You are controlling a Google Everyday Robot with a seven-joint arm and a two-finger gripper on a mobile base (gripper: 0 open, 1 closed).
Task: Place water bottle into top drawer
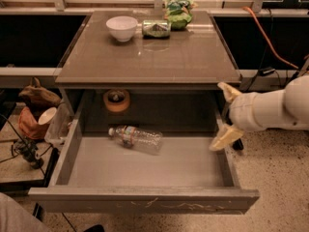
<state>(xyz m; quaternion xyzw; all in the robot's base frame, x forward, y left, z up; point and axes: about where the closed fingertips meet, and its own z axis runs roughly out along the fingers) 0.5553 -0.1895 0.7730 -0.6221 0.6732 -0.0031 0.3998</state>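
The water bottle (136,137) lies on its side on the pale bottom of the open top drawer (145,197), toward the back left, white cap pointing left. My gripper (223,114) is at the drawer's right wall, well to the right of the bottle and apart from it. Its two pale fingers (226,137) are spread wide and hold nothing. The white arm comes in from the right edge.
On the table top (149,57) stand a white bowl (121,28), a green-labelled can (155,28) lying on its side and a green bag (177,11). A tape roll (116,100) sits inside the drawer, at its back left. Clutter and cables lie to the left.
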